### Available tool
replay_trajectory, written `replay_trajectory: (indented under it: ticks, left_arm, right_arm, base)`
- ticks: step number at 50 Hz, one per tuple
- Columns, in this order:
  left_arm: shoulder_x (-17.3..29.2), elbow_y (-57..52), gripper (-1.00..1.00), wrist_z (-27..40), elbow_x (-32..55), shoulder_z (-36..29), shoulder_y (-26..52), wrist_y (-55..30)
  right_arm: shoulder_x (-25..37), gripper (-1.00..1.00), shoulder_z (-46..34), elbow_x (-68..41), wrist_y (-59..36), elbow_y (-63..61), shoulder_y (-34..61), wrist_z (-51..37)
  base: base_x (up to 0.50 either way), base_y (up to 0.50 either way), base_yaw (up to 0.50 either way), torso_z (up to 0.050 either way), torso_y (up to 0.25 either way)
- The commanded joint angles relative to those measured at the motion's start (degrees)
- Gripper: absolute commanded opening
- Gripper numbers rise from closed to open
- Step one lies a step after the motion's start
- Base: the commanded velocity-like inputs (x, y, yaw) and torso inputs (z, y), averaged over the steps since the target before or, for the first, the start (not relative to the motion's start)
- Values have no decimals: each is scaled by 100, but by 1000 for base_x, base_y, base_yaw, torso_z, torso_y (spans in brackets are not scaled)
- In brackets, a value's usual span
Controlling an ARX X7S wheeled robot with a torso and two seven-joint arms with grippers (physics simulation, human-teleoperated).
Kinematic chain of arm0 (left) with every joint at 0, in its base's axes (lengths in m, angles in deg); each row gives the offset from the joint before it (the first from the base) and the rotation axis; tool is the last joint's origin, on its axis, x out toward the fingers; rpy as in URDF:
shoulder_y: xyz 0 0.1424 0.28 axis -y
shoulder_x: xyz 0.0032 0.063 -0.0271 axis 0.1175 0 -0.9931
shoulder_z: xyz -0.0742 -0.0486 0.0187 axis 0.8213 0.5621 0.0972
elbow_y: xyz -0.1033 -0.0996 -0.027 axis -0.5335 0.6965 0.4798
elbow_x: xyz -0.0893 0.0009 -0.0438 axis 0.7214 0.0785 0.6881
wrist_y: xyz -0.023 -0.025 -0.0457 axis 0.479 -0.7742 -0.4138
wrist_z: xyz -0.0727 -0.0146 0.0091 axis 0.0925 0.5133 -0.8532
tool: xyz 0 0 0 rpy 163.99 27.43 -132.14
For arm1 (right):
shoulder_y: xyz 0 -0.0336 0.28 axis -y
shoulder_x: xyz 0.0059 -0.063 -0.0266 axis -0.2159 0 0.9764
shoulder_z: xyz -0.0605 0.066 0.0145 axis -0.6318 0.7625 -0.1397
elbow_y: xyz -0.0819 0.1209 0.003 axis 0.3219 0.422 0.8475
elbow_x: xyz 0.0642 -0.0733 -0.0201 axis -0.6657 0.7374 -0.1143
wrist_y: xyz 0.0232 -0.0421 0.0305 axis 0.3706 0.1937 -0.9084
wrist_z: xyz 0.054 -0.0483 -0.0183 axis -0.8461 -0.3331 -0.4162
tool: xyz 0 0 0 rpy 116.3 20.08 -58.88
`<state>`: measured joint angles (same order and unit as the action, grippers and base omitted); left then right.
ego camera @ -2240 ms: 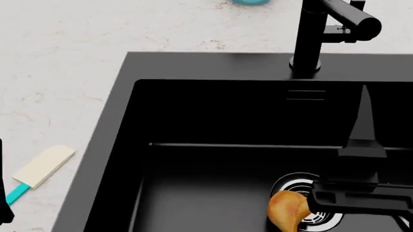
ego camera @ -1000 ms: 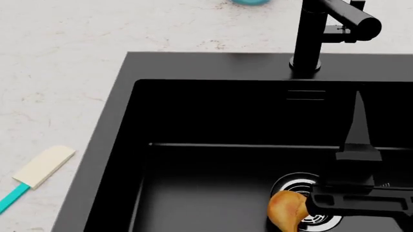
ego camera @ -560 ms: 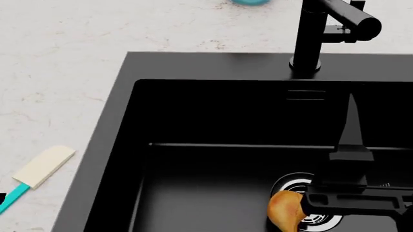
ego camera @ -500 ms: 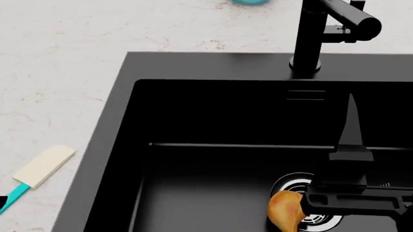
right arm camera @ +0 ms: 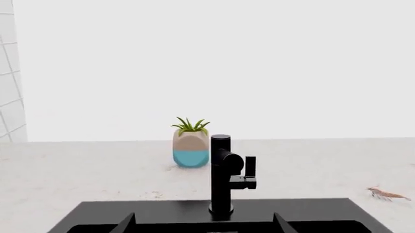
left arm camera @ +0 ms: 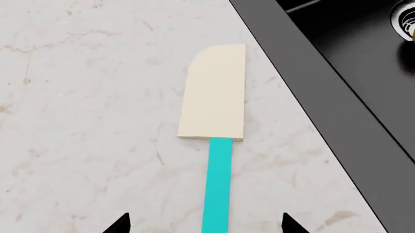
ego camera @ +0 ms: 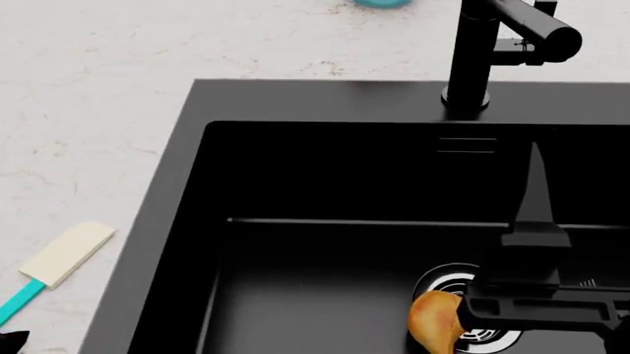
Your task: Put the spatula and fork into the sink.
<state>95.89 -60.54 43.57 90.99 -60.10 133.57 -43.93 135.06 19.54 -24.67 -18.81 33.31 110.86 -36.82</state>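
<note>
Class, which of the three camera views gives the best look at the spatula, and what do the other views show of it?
The left wrist view: the spatula fills its centre, cream blade whole, teal handle running out of frame between the left gripper's fingertips. The head view shows it small at the edge, beside the sink, handle cut off. The right wrist view shows none of it.

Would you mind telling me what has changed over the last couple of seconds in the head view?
The right arm over the sink slid a little toward the left. The left arm's dark edge left the frame beside the spatula, and now only a tip shows at the bottom corner; its jaws straddle the teal handle, not closed. The spatula, faucet and orange item by the drain stayed put.
</note>
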Motion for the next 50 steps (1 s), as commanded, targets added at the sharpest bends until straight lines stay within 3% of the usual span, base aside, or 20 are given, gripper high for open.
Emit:
replay_trajectory:
  ticks: [1,13,14,29,50]
  left_arm:
    - [-124,112,100,-92,-299,-14,-422,218]
    - [-90,257,100,-211,-532,-123,-1141,663]
    - [-95,307,-100,-182,-505,-97,-1159,688]
    - [-72,347,-100,315,-308,193,-1055,857]
    - [-694,60,-100,616,-389,252,1624,54]
  right_arm:
    - [-20,100,115,187,142,47,-110,113]
    - [56,100,121,200,235,35,-190,83]
    - [55,100,122,199,234,38,-192,82]
    - [66,100,153,191,236,44,-224,58]
    - [-31,100,132,299,269,199,-334,165]
  base:
    - [0,0,-3,0,0]
    - [3,0,-3,-2,0]
    - [0,-3,-4,0,0]
    - [4,0,-3,-3,0]
    - [2,0,-2,-1,0]
